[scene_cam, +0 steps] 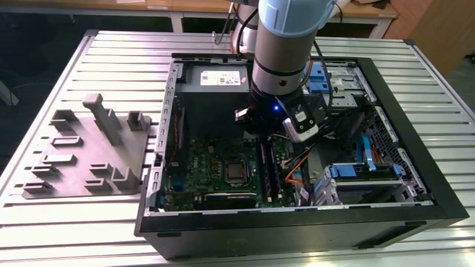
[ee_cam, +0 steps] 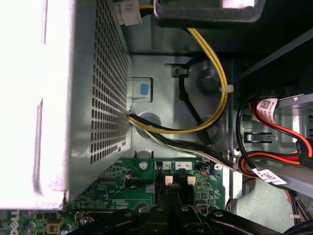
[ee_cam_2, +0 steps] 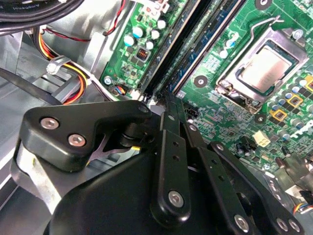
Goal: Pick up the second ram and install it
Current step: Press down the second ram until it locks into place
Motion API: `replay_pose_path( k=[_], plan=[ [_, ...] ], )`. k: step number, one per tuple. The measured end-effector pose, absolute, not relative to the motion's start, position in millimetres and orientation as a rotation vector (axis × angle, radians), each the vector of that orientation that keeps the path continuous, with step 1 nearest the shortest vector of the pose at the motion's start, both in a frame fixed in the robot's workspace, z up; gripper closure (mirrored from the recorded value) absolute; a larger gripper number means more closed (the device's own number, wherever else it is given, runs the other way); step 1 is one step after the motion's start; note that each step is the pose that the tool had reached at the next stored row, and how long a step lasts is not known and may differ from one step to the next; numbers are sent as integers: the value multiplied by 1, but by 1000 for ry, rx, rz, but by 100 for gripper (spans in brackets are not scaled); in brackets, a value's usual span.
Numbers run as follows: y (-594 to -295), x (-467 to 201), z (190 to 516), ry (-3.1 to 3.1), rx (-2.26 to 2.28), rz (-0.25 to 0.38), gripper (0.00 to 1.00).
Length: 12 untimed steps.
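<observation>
Here we are holding our black linkage gripper (ee_cam_2: 168,105) pressed together, empty, above the thin dark blue-green memory stick (ee_cam_2: 195,58), directly below our fingertips, its long axis running along the long black motherboard slots (ee_cam_2: 168,49).

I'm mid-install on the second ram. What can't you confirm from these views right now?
- End effector fingertips: in the second wrist view its own black linkage covers them, so that view can't show that they are shut.
- The second ram: how fully it sits in its slot; too narrow to judge.
- Slot ends in the exterior view: the arm blocks them.
</observation>
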State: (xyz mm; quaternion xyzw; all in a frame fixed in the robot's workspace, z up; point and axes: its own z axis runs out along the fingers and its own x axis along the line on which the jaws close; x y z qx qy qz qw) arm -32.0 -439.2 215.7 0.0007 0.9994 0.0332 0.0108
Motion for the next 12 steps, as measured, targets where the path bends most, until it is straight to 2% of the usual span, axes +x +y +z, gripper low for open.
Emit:
replay_pose_path(
  k=[12],
  plan=[
    [-439,-32,217,3118,2,104,90]
  ],
)
